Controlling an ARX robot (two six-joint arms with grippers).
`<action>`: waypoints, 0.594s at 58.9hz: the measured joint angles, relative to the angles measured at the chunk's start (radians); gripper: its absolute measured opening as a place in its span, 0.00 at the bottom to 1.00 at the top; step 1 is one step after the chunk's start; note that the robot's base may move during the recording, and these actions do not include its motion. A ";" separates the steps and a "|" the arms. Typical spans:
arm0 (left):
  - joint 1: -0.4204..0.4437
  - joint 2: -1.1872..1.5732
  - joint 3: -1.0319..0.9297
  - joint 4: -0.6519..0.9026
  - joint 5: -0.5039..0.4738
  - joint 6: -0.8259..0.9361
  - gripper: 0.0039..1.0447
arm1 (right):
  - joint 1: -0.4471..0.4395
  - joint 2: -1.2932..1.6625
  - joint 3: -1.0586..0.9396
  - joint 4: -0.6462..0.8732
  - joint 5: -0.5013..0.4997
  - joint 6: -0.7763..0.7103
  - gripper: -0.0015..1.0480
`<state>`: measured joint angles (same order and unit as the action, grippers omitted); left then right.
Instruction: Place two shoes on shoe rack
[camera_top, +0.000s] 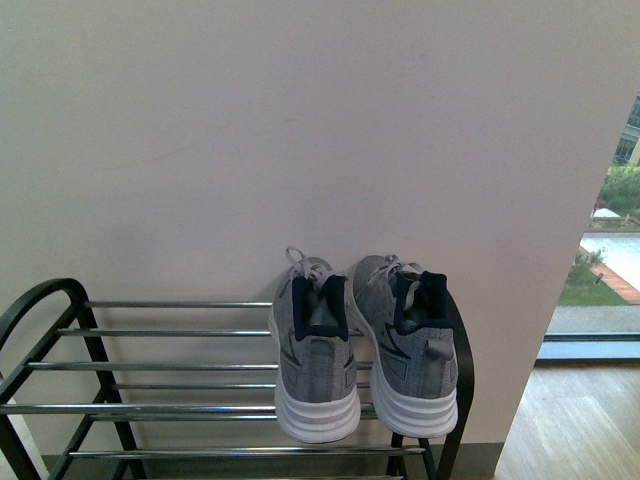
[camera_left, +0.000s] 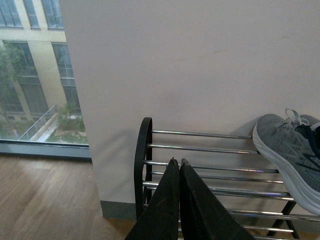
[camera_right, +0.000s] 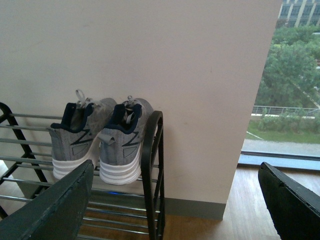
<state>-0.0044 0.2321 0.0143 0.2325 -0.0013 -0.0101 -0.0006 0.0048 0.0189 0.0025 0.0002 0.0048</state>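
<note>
Two grey knit sneakers with white soles stand side by side, heels toward me, on the top tier of the shoe rack (camera_top: 170, 366): the left shoe (camera_top: 315, 355) and the right shoe (camera_top: 412, 345). The right wrist view shows both, the left shoe (camera_right: 75, 135) and the right shoe (camera_right: 122, 142), beside the rack's black end frame (camera_right: 151, 165). My right gripper (camera_right: 175, 192) is open and empty, off the rack's right end. My left gripper (camera_left: 176, 161) is shut and empty before the rack (camera_left: 200, 150); one shoe (camera_left: 290, 147) lies beyond it. No gripper appears in the front view.
A pale wall (camera_top: 300, 130) stands behind the rack. Wooden floor (camera_top: 580, 420) and a window (camera_top: 610, 200) lie to the right; another window (camera_left: 30, 75) shows in the left wrist view. Lower chrome shelves (camera_right: 115, 210) sit beneath the shoes.
</note>
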 joint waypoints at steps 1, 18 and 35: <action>0.000 -0.002 0.000 -0.003 0.000 0.000 0.01 | 0.000 0.000 0.000 0.000 0.000 0.000 0.91; 0.000 -0.141 0.000 -0.172 0.000 0.000 0.01 | 0.000 0.000 0.000 0.000 0.000 0.000 0.91; 0.001 -0.215 0.000 -0.233 0.001 0.000 0.01 | 0.000 0.000 0.000 0.000 0.000 0.000 0.91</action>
<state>-0.0036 0.0170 0.0147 -0.0002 -0.0006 -0.0101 -0.0006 0.0044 0.0189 0.0025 -0.0002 0.0048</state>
